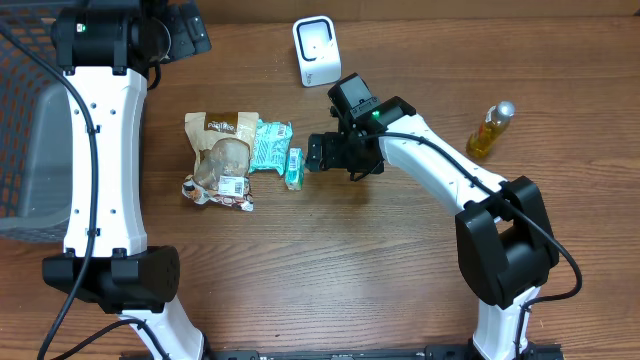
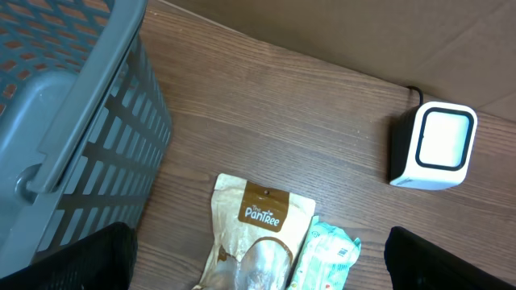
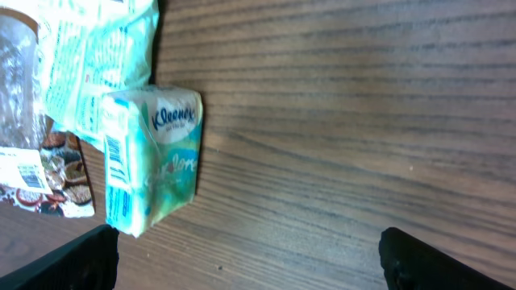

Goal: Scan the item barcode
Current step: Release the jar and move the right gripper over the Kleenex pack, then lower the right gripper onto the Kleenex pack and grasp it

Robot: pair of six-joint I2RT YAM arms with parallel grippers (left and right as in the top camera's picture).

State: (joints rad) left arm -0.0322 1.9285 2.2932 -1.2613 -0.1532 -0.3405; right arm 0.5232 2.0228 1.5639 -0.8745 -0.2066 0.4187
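- A small teal-and-white Kleenex tissue pack [image 1: 294, 168] lay on the brown wooden table [image 1: 400, 260], just beside a crinkled teal wipes packet [image 1: 270, 145].
- Seen from overhead, the right gripper [image 1: 318, 153] hovered just beside the pack, jaws spread wide and holding nothing. The pack sat at its 8 o'clock, with its long axis running 12 to 6.
- The left gripper [image 1: 188, 35], also spread and empty, sat well apart towards 10 o'clock, so the right arm was nearer.
- The white box-shaped scanner [image 1: 316, 50] stood at the pack's 12 o'clock.

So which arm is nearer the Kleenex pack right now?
Right. The right arm has its open jaws just beside the Kleenex pack, on its right in the overhead view, not gripping it. The left arm has its jaws far off, up by the basket.
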